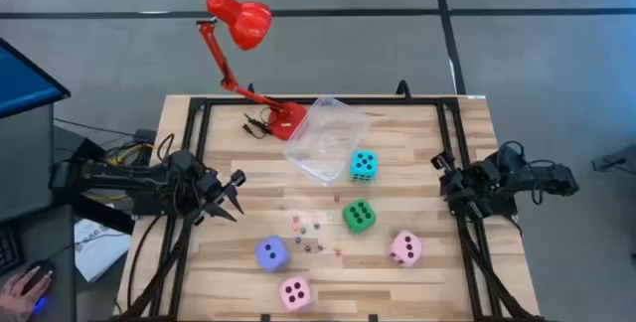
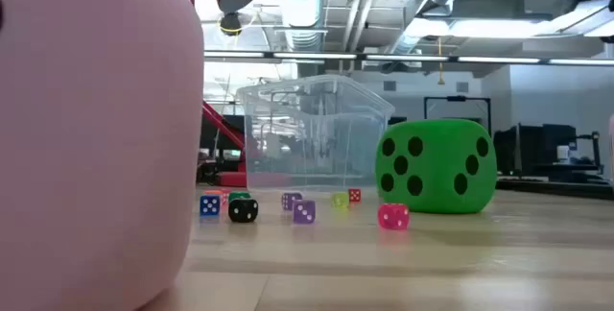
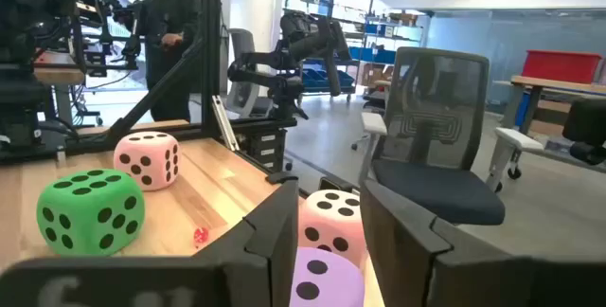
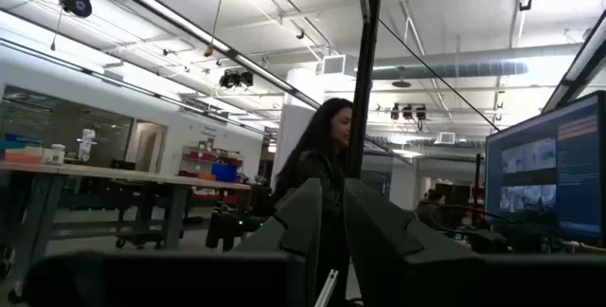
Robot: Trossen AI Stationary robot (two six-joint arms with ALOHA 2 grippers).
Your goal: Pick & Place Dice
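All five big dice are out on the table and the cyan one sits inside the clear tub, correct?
Not quite. In the high view the cyan die rests on the table beside the clear tub, touching or nearly touching its edge, not inside it. All five big dice are out on the table.

Left pincer (image 1: 232, 195) gapes; right pincer (image 1: 444, 178) waits, slightly parted.

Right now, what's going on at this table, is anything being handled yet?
Nothing is held. The left gripper is open at the table's left edge, and the right gripper waits at the right edge. Five big dice lie loose: cyan beside the clear tub, green, purple, two pink. Tiny dice are scattered between them.
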